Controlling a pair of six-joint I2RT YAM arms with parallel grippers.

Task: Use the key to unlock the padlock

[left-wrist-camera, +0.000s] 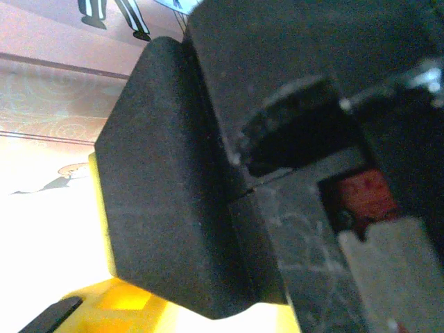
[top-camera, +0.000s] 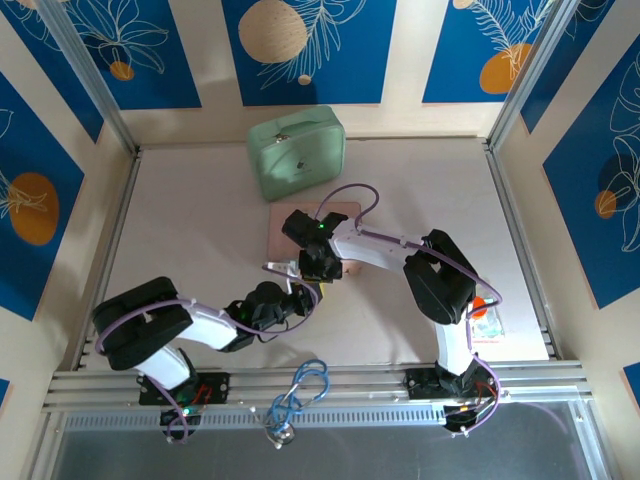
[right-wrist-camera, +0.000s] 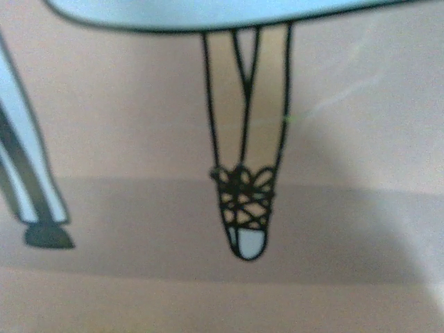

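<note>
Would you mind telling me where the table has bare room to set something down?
Bare table lies left of the green case and pink box, and again right of the case, beyond the right arm. It is crowded at the box's near edge, where that arm meets the left arm.

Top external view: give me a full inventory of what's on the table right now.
zip case: one, mint green, back centre of the table.
pink box: one, pink, table centre, partly under the grippers.
small items: count unclear, orange and green, right table edge.
cable: one, blue, looped on the near rail.
left gripper: one, black, at the pink box's near edge; jaws unclear.
right gripper: one, black, over the pink box's near edge; jaws unclear.
</note>
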